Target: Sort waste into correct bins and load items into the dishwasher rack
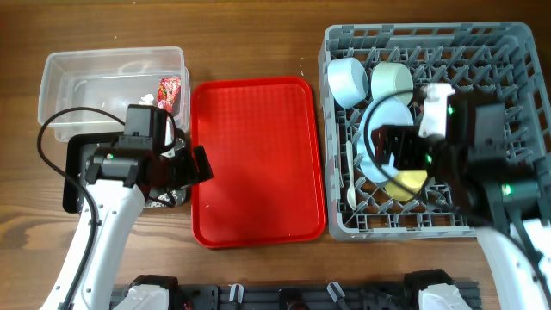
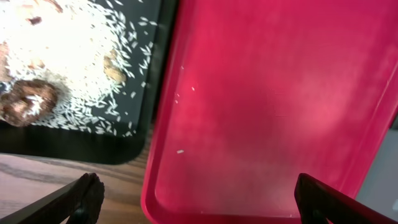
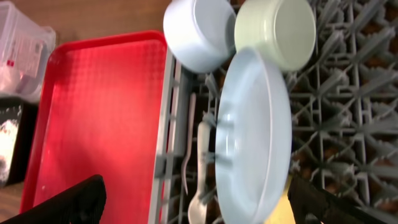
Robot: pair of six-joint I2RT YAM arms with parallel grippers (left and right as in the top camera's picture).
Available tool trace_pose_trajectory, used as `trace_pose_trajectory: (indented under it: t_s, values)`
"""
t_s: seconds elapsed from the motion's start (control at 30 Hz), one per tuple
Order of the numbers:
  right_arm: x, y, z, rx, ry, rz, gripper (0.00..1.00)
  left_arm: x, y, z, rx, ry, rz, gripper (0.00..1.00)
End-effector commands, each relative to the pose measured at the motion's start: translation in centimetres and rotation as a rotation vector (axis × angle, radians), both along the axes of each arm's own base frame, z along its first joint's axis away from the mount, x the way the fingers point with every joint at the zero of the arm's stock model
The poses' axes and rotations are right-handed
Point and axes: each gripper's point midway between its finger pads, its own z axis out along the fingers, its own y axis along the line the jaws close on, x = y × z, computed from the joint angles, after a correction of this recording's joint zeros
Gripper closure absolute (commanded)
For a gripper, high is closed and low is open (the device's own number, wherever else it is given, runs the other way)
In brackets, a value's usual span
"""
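The grey dishwasher rack (image 1: pixel 516 52) holds the pale blue bowl (image 1: pixel 348 80), pale green bowl (image 1: pixel 392 79), pale blue plate (image 1: pixel 383 116) on edge, yellow cup (image 1: pixel 408 183), and white spoon (image 3: pixel 200 186) and fork (image 3: pixel 189 149) in its left slot. The clear tub (image 1: pixel 86 82) holds the red wrapper (image 1: pixel 169 90). The black tray (image 2: pixel 81 146) holds rice with brown bits (image 2: pixel 62 62). My left gripper (image 2: pixel 196 202) is open and empty over the red tray's corner. My right gripper (image 3: pixel 199 202) is open and empty above the plate (image 3: pixel 255 130). The tissue is partly in view in the clear tub.
The large flat red tray (image 1: pixel 256 159) lies between the bins and the rack, with a few stray rice grains (image 2: pixel 180 151) on it. Wooden tabletop (image 1: pixel 258 34) surrounds everything.
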Motion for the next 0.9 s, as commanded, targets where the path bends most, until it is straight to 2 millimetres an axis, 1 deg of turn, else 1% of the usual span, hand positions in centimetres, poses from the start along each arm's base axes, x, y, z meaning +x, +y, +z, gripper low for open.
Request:
trace_pose_trajectory:
  t_s: [0.0, 0.07, 0.1, 0.13, 0.17, 0.23, 0.27, 0.57, 0.6, 0.67, 0.73, 0.8, 0.87]
  values:
    - [-2.7, 0.1, -0.1, 0.044, -0.087, 0.012, 0.00, -1.7, -0.7, 1.0, 0.039, -0.108, -0.070, 0.00]
    - [-4.4, -0.1, -0.2, 0.059, -0.190, 0.013, 0.00, -2.8, -0.5, 2.9, 0.074, -0.279, -0.058, 0.00]
    - [-5.1, -0.2, -0.3, 0.062, -0.217, 0.013, 0.00, -3.4, -0.6, 3.7, 0.064, -0.343, -0.052, 0.00]
    - [-5.9, -0.5, -0.6, 0.058, -0.242, 0.004, 0.00, -4.2, -0.8, 5.0, 0.028, -0.446, -0.053, 0.00]
    - [-6.2, -0.5, -0.8, 0.059, -0.245, 0.004, 0.00, -4.6, -0.7, 6.0, 0.014, -0.497, -0.050, 0.00]
    - [-7.0, -0.3, -1.8, 0.089, -0.186, -0.006, 0.00, -4.7, -0.7, 7.7, -0.011, -0.591, -0.043, 0.00]
    - [-7.2, -0.3, -2.1, 0.097, -0.167, -0.018, 0.00, -4.9, -0.7, 8.1, -0.017, -0.612, -0.042, 0.00]
    - [-7.2, -0.3, -2.4, 0.097, -0.147, -0.021, 0.00, -4.9, -0.6, 8.2, -0.017, -0.616, -0.041, 0.00]
    - [-7.2, -1.0, -2.7, 0.056, -0.148, -0.041, 0.00, -4.9, -0.6, 8.2, -0.018, -0.616, -0.041, 0.00]
    - [-6.9, -1.5, -1.2, 0.034, -0.239, -0.042, 0.00, -4.9, -0.6, 8.2, -0.017, -0.616, -0.041, 0.00]
    - [-7.5, -1.5, 0.7, -0.001, -0.368, 0.004, 0.00, -4.9, -0.6, 8.2, -0.018, -0.616, -0.041, 0.00]
    - [-8.9, -2.0, 1.5, 0.004, -0.475, -0.011, 0.00, -4.9, -0.6, 8.2, -0.018, -0.616, -0.041, 0.00]
    - [-9.5, -2.2, 1.9, 0.016, -0.612, -0.025, 0.00, -4.9, -0.6, 8.2, -0.018, -0.616, -0.041, 0.00]
